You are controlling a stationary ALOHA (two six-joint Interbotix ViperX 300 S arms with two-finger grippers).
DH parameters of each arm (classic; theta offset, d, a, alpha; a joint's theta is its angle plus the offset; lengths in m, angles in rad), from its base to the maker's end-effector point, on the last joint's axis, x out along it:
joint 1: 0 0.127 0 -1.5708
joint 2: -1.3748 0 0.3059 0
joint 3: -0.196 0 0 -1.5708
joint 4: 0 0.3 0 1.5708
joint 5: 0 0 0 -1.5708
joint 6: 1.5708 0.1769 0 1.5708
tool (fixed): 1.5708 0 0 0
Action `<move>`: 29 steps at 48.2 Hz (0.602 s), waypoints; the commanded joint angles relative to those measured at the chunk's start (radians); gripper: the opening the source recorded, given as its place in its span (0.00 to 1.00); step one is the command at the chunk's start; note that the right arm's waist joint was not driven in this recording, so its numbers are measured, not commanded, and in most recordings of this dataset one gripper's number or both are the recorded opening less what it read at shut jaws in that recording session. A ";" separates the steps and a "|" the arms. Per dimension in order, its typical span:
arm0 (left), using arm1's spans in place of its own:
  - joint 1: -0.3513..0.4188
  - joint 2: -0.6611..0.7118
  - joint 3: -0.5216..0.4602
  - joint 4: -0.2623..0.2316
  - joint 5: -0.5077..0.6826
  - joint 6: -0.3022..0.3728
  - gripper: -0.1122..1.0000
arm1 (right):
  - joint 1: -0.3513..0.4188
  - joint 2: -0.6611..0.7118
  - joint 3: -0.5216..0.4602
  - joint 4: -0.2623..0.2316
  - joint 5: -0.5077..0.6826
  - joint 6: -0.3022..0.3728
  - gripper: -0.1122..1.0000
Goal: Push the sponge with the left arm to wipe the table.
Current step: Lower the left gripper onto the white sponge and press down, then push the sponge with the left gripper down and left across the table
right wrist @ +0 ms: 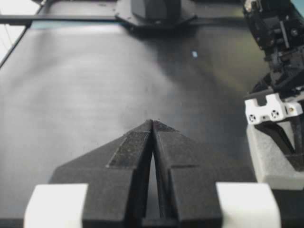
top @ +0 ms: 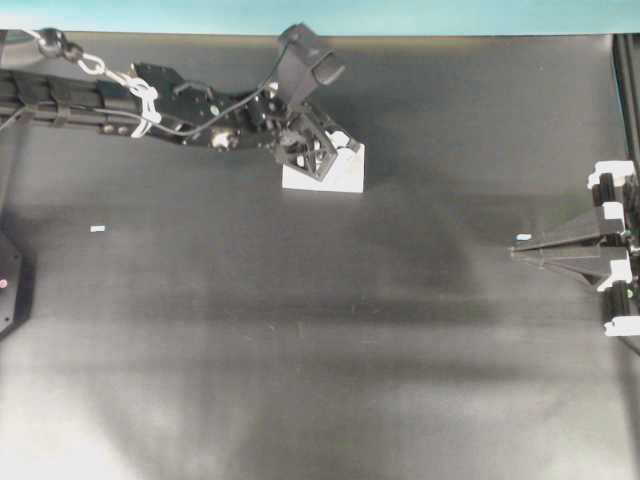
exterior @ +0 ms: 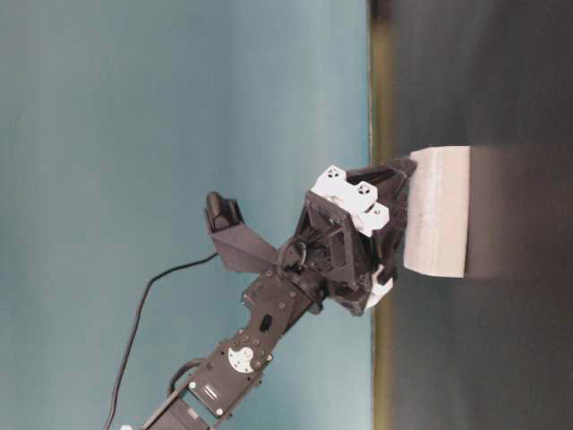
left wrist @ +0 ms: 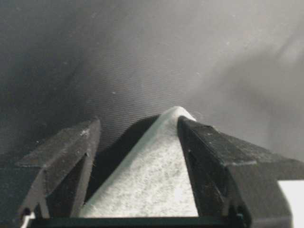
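The sponge (top: 338, 174) lies flat on the table (top: 320, 340) at about 12 o'clock from the middle, near the teal strip (top: 320, 15), so it can be slid to wipe. The left gripper (top: 325, 152) comes down on it with its 2 fingers (left wrist: 223, 161) spread wide, one on each side, not squeezing, which looks good for pushing. The right gripper (top: 520, 253) waits at 3 o'clock, closed and holding nothing.
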 commanded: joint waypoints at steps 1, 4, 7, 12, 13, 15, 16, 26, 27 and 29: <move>-0.015 -0.005 0.008 0.002 -0.003 -0.003 0.67 | 0.000 0.005 -0.005 0.002 -0.005 -0.005 0.10; -0.018 -0.006 0.018 0.003 -0.002 -0.003 0.67 | 0.000 0.005 -0.003 0.002 -0.005 -0.003 0.10; -0.021 -0.008 0.031 0.002 0.002 -0.006 0.66 | 0.000 0.003 -0.002 0.002 -0.005 -0.003 0.10; -0.031 -0.023 0.057 0.002 0.002 -0.025 0.65 | 0.000 -0.003 0.002 0.002 -0.005 -0.003 0.10; -0.032 -0.026 0.063 0.002 0.002 -0.026 0.65 | 0.000 -0.005 0.002 0.002 -0.005 -0.003 0.10; -0.037 -0.035 0.077 0.002 0.003 -0.034 0.65 | 0.000 -0.008 0.002 0.002 -0.003 -0.005 0.10; -0.038 -0.040 0.084 0.003 0.002 -0.037 0.65 | 0.000 -0.011 0.002 0.002 -0.005 -0.003 0.10; -0.075 -0.103 0.163 0.002 -0.005 -0.057 0.65 | 0.000 -0.040 0.012 0.002 0.000 -0.005 0.10; -0.080 -0.109 0.172 0.003 -0.005 -0.063 0.65 | 0.000 -0.043 0.014 0.002 0.000 -0.005 0.10; -0.091 -0.124 0.187 0.003 -0.005 -0.075 0.65 | 0.000 -0.048 0.014 0.002 0.005 -0.005 0.10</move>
